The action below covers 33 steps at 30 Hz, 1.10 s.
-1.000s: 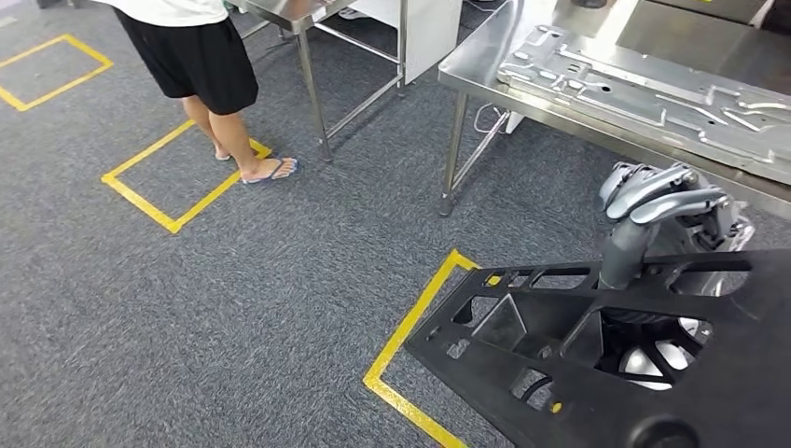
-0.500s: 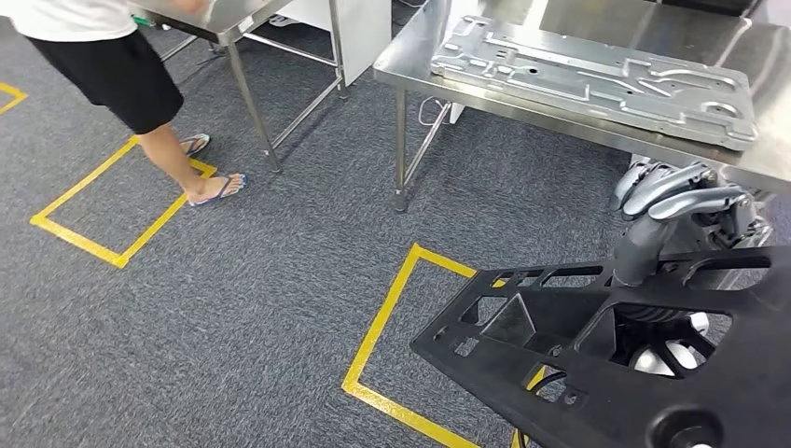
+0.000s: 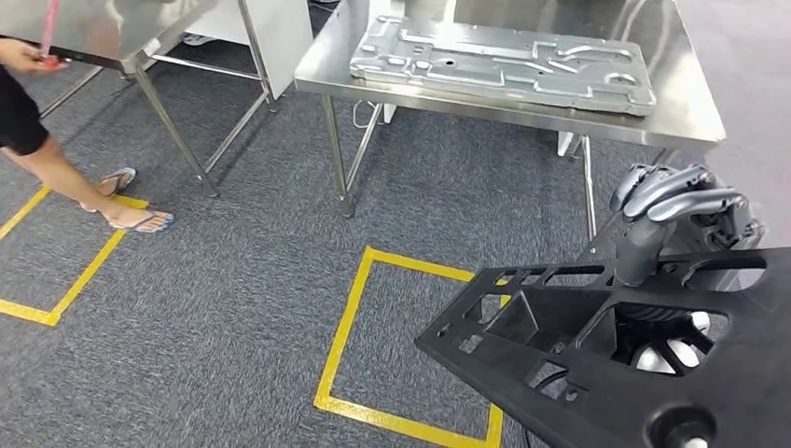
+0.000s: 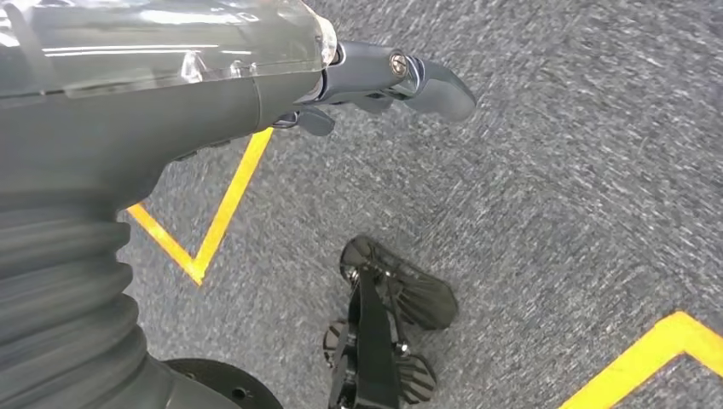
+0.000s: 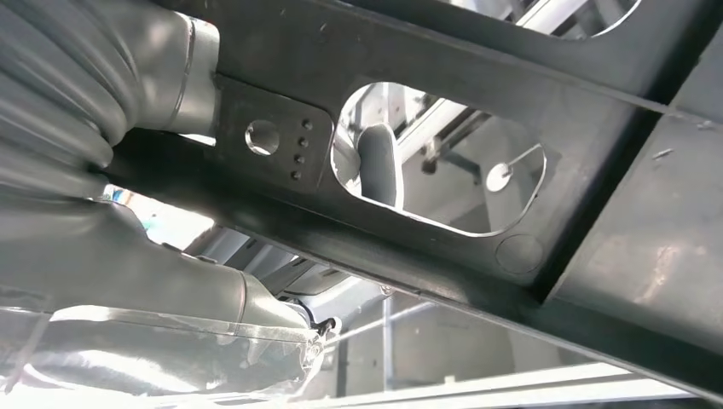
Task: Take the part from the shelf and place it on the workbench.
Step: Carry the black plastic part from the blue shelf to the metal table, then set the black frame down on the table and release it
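The large black plastic part [image 3: 606, 355], a flat frame with several cutouts, fills the lower right of the head view. My right hand [image 3: 672, 210] grips it at its far edge, fingers curled over a bar. In the right wrist view the black part [image 5: 477, 102] lies close across the picture, with a grey finger [image 5: 379, 162] showing through a cutout. The steel workbench [image 3: 522, 110] stands ahead and carries a grey stamped metal plate [image 3: 504, 58]. My left hand [image 4: 375, 81] hangs over the carpet and holds nothing.
A yellow tape square [image 3: 350, 313] marks the grey carpet in front of the workbench. A second steel table [image 3: 121, 33] stands at the back left. A person's leg and sandalled foot [image 3: 140, 220] are at the left edge, beside more yellow tape.
The camera has turned, so the whole scene slid left: the workbench now sits ahead and the person is at the left edge. The black part stays in my right hand.
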### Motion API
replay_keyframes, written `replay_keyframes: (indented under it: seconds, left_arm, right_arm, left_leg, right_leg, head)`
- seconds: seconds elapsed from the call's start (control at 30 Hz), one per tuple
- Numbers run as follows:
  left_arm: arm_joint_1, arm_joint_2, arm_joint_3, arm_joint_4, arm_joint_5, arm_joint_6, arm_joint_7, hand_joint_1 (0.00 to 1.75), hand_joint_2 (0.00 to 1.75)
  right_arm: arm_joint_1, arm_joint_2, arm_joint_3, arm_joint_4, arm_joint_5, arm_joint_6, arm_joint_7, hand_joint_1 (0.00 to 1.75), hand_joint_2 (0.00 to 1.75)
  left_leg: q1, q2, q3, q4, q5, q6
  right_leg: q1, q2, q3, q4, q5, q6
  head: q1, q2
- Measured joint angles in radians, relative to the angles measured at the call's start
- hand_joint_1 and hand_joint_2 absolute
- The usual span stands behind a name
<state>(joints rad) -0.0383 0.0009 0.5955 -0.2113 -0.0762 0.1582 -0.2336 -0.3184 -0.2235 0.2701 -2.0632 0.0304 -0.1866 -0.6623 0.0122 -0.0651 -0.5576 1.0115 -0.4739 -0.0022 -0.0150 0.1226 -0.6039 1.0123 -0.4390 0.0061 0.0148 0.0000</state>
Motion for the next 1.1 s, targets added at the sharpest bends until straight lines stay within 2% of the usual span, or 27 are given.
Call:
replay_keyframes:
  seconds: [0.03,0.07,0.1,0.13,0.17,0.2,0.23,0.27,0.3,0.33,0.4,0.43,0.47,0.53,0.6,0.63,0.67,0.73,0.77,0.8,0.83,0.9,0.93,0.97,1.0,1.1]
  left_arm:
    - [-0.002,0.000,0.000,0.000,0.000,-0.001,-0.001,0.00,1.75]
    - [-0.004,-0.001,0.000,0.000,0.000,-0.002,-0.002,0.00,1.75]
    - [-0.005,-0.002,0.000,0.000,-0.001,-0.003,-0.003,0.00,1.75]
    - [-0.006,-0.003,0.000,0.000,-0.002,-0.004,-0.004,0.00,1.75]
    - [-0.005,-0.003,0.000,0.000,-0.004,-0.005,-0.005,0.00,1.75]
    - [-0.004,-0.003,0.000,0.000,-0.006,-0.006,-0.005,0.00,1.75]
    - [-0.002,-0.003,0.000,0.000,-0.008,-0.007,-0.005,0.00,1.75]
    - [0.000,-0.002,0.000,0.000,-0.009,-0.009,-0.005,0.00,1.75]
    - [0.000,-0.002,0.000,0.000,-0.010,-0.011,-0.004,0.00,1.75]
    - [-0.002,-0.002,0.000,0.000,-0.011,-0.015,-0.004,0.00,1.75]
    - [-0.006,-0.002,0.000,0.000,-0.012,-0.026,-0.004,0.00,1.75]
    - [-0.008,-0.002,0.000,0.000,-0.012,-0.032,-0.004,0.00,1.75]
    - [-0.009,-0.001,0.000,0.000,-0.012,-0.036,-0.004,0.00,1.75]
    - [-0.011,0.000,0.000,0.000,-0.012,-0.041,-0.004,0.00,1.75]
    - [-0.011,0.000,0.000,0.000,-0.011,-0.042,-0.004,0.00,1.75]
    - [-0.011,0.000,0.000,0.000,-0.011,-0.042,-0.004,0.00,1.75]
    - [-0.010,0.001,0.000,0.000,-0.011,-0.042,-0.004,0.00,1.75]
    - [-0.006,0.003,0.000,0.000,-0.011,-0.043,-0.004,0.00,1.75]
    - [-0.004,0.004,0.000,0.000,-0.011,-0.043,-0.004,0.00,1.75]
    - [-0.002,0.004,0.000,0.000,-0.011,-0.043,-0.004,0.00,1.75]
    - [-0.001,0.005,0.000,0.000,-0.011,-0.043,-0.004,0.00,1.75]
    - [-0.001,0.005,0.000,0.000,-0.011,-0.043,-0.004,0.00,1.75]
    - [-0.002,0.006,0.000,0.000,-0.011,-0.045,-0.005,0.00,1.75]
    - [-0.002,0.007,0.000,0.000,-0.012,-0.048,-0.006,0.00,1.75]
    - [-0.002,0.007,0.000,0.000,-0.013,-0.051,-0.006,0.00,1.75]
    - [-0.003,0.008,0.000,0.000,-0.018,-0.056,-0.008,0.00,1.75]
  right_arm:
    - [0.000,0.000,0.000,0.001,0.000,0.000,0.000,1.75,1.75]
    - [0.001,0.000,0.000,0.002,0.000,0.000,0.000,1.75,1.75]
    - [0.000,-0.001,-0.001,0.002,0.000,-0.001,0.000,1.75,1.75]
    - [-0.001,-0.002,-0.002,0.003,0.000,-0.001,0.000,1.75,1.75]
    - [-0.001,-0.002,-0.002,0.003,0.000,-0.002,-0.001,1.75,1.75]
    - [0.000,-0.003,-0.003,0.004,0.000,-0.003,-0.001,1.75,1.75]
    - [0.004,-0.004,-0.003,0.005,0.000,-0.004,-0.002,1.75,1.75]
    - [0.007,-0.004,-0.003,0.007,0.000,-0.004,-0.003,1.75,1.75]
    - [0.009,-0.004,-0.003,0.008,0.002,-0.005,-0.004,1.75,1.75]
    - [0.010,-0.004,-0.003,0.009,0.006,-0.008,-0.004,1.75,1.75]
    - [0.010,-0.004,-0.003,0.010,0.021,-0.015,-0.002,1.75,1.75]
    - [0.010,-0.004,-0.003,0.010,0.029,-0.017,0.002,1.75,1.75]
    - [0.010,-0.005,-0.004,0.011,0.034,-0.018,0.006,1.75,1.75]
    - [0.010,-0.005,-0.004,0.013,0.037,-0.019,0.011,1.75,1.75]
    - [0.009,-0.006,-0.005,0.014,0.037,-0.019,0.013,1.75,1.75]
    - [0.008,-0.006,-0.005,0.015,0.037,-0.019,0.014,1.75,1.75]
    - [0.007,-0.006,-0.005,0.016,0.037,-0.019,0.014,1.75,1.75]
    - [0.007,-0.006,-0.005,0.019,0.037,-0.019,0.015,1.75,1.75]
    - [0.007,-0.006,-0.005,0.021,0.037,-0.019,0.015,1.75,1.75]
    - [0.008,-0.006,-0.005,0.023,0.037,-0.019,0.016,1.75,1.75]
    - [0.008,-0.006,-0.005,0.024,0.037,-0.019,0.016,1.75,1.75]
    - [0.008,-0.006,-0.005,0.025,0.037,-0.017,0.020,1.75,1.75]
    - [0.007,-0.006,-0.005,0.026,0.037,-0.015,0.025,1.75,1.75]
    - [0.007,-0.006,-0.005,0.027,0.037,-0.011,0.032,1.75,1.75]
    - [0.007,-0.006,-0.005,0.029,0.036,-0.007,0.038,1.75,1.75]
    - [0.008,-0.007,-0.005,0.035,0.040,0.000,0.046,1.75,1.75]
  left_leg:
    - [0.000,0.011,0.002,-0.004,0.002,0.004]
    - [0.001,0.023,0.004,-0.011,0.006,0.010]
    - [0.003,0.035,0.006,-0.017,0.010,0.016]
    - [0.006,0.048,0.008,-0.024,0.014,0.022]
    - [0.005,0.060,0.009,-0.026,0.015,0.025]
    - [0.004,0.073,0.009,-0.027,0.015,0.027]
    - [0.003,0.085,0.008,-0.026,0.015,0.028]
    - [0.002,0.095,0.008,-0.025,0.014,0.028]
    - [0.002,0.104,0.008,-0.024,0.013,0.026]
    - [0.003,0.111,0.008,-0.022,0.011,0.024]
    - [0.001,0.121,0.008,-0.017,0.006,0.016]
    - [-0.001,0.124,0.008,-0.014,0.004,0.011]
    - [-0.002,0.126,0.008,-0.012,0.002,0.005]
    - [-0.003,0.129,0.009,-0.013,0.002,-0.007]
    - [0.001,0.119,0.005,0.002,-0.011,-0.018]
    - [0.003,0.107,-0.008,0.034,-0.033,-0.022]
    - [0.005,0.093,-0.032,0.088,-0.065,-0.026]
    - [0.005,0.076,-0.096,0.224,-0.127,-0.030]
    - [0.005,0.074,-0.120,0.270,-0.138,-0.031]
    - [0.005,0.073,-0.126,0.279,-0.129,-0.031]
    - [0.005,0.073,-0.115,0.251,-0.103,-0.029]
    - [0.005,0.069,-0.052,0.112,-0.029,-0.021]
    - [0.004,0.065,-0.024,0.051,-0.006,-0.016]
    - [0.002,0.062,-0.007,0.012,0.005,-0.010]
    - [-0.001,0.059,-0.003,-0.003,0.004,-0.004]
    - [-0.002,0.061,-0.003,-0.010,0.008,0.015]
  right_leg:
    - [-0.001,0.011,-0.003,-0.002,0.003,0.008]
    - [-0.001,0.007,-0.005,-0.001,0.002,0.014]
    - [0.001,-0.011,-0.012,0.013,-0.008,0.018]
    - [0.003,-0.038,-0.029,0.047,-0.029,0.022]
    - [0.003,-0.072,-0.055,0.103,-0.059,0.024]
    - [0.001,-0.095,-0.089,0.173,-0.092,0.027]
    - [-0.001,-0.106,-0.120,0.237,-0.116,0.031]
    - [-0.004,-0.112,-0.138,0.274,-0.123,0.035]
    - [-0.007,-0.116,-0.135,0.272,-0.112,0.038]
    - [-0.010,-0.120,-0.110,0.228,-0.085,0.040]
    - [-0.012,-0.133,-0.029,0.083,-0.029,0.039]
    - [-0.011,-0.137,0.000,0.030,-0.014,0.035]
    - [-0.008,-0.139,0.014,0.002,-0.009,0.030]
    - [-0.004,-0.134,0.013,-0.004,-0.010,0.018]
    - [-0.006,-0.131,0.016,-0.011,-0.006,0.004]
    - [-0.008,-0.129,0.018,-0.015,-0.004,-0.002]
    - [-0.009,-0.128,0.019,-0.017,-0.002,-0.006]
    - [-0.006,-0.123,0.019,-0.017,-0.003,-0.011]
    - [-0.004,-0.119,0.019,-0.016,-0.003,-0.011]
    - [-0.003,-0.115,0.019,-0.016,-0.003,-0.011]
    - [-0.003,-0.111,0.021,-0.015,-0.004,-0.011]
    - [-0.002,-0.106,0.025,-0.014,-0.007,-0.007]
    - [-0.001,-0.103,0.024,-0.012,-0.008,-0.003]
    - [0.000,-0.101,0.022,-0.010,-0.008,0.002]
    - [0.001,-0.099,0.019,-0.009,-0.008,0.007]
    - [-0.001,-0.100,0.013,-0.002,-0.014,0.025]
  head:
    - [0.000,0.000]
    - [0.000,0.000]
    - [0.002,0.000]
    - [0.005,0.000]
    - [0.007,0.000]
    - [0.010,0.000]
    - [0.010,0.000]
    - [0.010,0.000]
    - [0.010,0.000]
    - [0.011,0.000]
    - [0.010,0.000]
    - [0.010,0.000]
    - [0.010,0.000]
    - [0.009,0.000]
    - [0.008,0.000]
    - [0.007,0.000]
    - [0.005,0.000]
    - [0.003,0.000]
    - [0.002,0.000]
    - [0.002,0.000]
    - [0.002,0.000]
    - [0.002,0.000]
    - [0.002,0.000]
    - [0.002,0.000]
    - [0.002,0.000]
    - [0.003,0.000]
